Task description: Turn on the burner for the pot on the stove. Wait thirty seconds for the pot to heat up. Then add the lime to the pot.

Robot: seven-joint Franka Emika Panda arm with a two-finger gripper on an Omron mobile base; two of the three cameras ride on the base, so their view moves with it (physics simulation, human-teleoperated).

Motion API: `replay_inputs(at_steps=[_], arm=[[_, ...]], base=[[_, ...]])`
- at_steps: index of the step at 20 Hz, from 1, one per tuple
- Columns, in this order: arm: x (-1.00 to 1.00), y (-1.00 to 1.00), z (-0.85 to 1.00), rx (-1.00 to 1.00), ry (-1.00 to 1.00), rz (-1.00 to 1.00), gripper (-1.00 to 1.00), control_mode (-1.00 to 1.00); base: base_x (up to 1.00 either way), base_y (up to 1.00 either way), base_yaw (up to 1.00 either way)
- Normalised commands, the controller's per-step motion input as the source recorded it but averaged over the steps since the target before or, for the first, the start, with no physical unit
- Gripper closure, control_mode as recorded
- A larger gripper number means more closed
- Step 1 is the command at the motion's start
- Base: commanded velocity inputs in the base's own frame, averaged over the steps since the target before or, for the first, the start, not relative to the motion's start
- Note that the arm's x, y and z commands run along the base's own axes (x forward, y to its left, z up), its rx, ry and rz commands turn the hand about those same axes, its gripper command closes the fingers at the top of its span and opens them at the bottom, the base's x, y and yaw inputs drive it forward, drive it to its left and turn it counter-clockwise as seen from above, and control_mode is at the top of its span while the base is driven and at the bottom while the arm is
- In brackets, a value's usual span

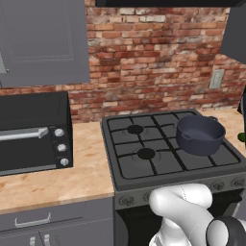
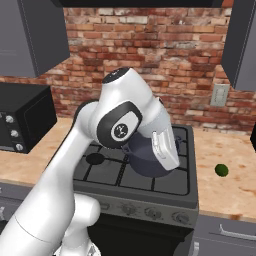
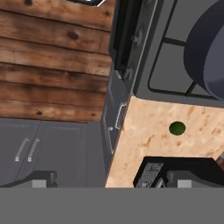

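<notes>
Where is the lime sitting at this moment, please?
The lime sits on the light countertop just right of the stove in the right base view, apart from the pot on the stove's right-hand grate.

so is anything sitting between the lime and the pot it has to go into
Nothing visible. The lime lies alone on the counter right of the stove; bare counter and grate separate it from the pot, which has no lid.
</notes>
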Motion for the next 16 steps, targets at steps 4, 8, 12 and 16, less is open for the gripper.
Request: replay_inputs(at_steps=[4,8,12,16], arm=[[0.00,0.00,0.00,0.00,0.00,0.00,-1.00,-1.00],[0.00,0.00,0.00,0.00,0.00,0.00,-1.00,-1.00],[0.00,0.00,0.00,0.00,0.00,0.00,-1.00,-1.00],[0.00,0.00,0.00,0.00,0.00,0.00,-1.00,-1.00]], base=[[0.00,0.00,0.00],[0.00,0.00,0.00],[0.00,0.00,0.00],[0.00,0.00,0.00]])
